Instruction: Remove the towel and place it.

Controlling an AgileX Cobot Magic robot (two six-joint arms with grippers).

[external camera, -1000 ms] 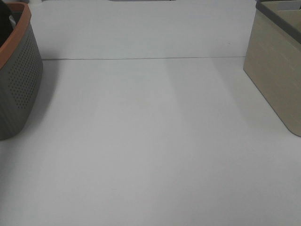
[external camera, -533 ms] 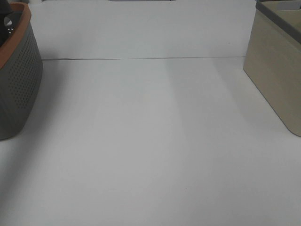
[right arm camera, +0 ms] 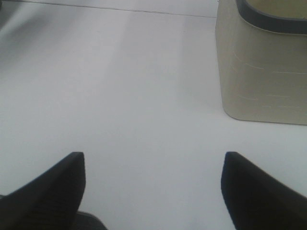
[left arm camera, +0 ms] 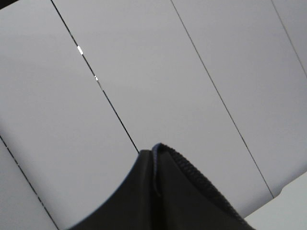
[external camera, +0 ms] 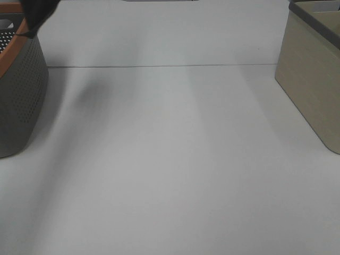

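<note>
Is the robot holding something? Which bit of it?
The left gripper holds the towel up; the gripped spot is hidden. The right gripper is open, empty.

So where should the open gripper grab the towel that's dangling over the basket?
Best the lower tip of the towel, coming from the table side to its right. It hangs loose and narrows to a point just above the basket, whose rim blocks the other side. The jaws of the right gripper are probably open wide enough.

Matt woven towel point(left arm camera: 158, 201); perforated plastic basket point(external camera: 21, 95)
</note>
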